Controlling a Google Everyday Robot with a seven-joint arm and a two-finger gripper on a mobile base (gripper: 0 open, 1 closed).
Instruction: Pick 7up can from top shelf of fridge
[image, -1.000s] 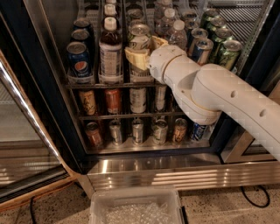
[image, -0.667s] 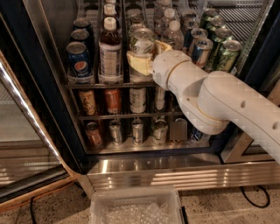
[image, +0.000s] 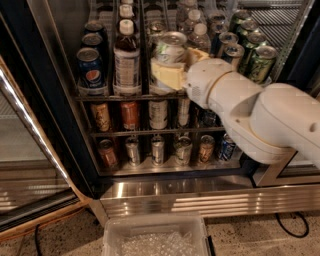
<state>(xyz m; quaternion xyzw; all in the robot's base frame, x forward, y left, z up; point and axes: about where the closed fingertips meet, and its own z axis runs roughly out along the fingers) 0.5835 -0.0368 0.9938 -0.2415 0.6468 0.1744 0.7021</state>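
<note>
7up can (image: 171, 46), silver top up, at the front of the top shelf (image: 100, 96) of the fridge (image: 175, 192), between a dark bottle (image: 126, 56) and water bottles (image: 200, 34), clasped by the gripper (image: 176, 69), cream fingers (image: 162, 76) pressed against its sides; Pepsi cans (image: 91, 72) far left, green cans (image: 260, 62) right.

Single cam, high in front of the fridge (image: 165, 192), pitched down.
I'm looking into its open front from close range. View runs from the top shelf (image: 100, 96) down to the floor at the fridge base. The gripper (image: 176, 62) sits upper centre at that shelf, clamped on the 7up can (image: 170, 45).
</note>
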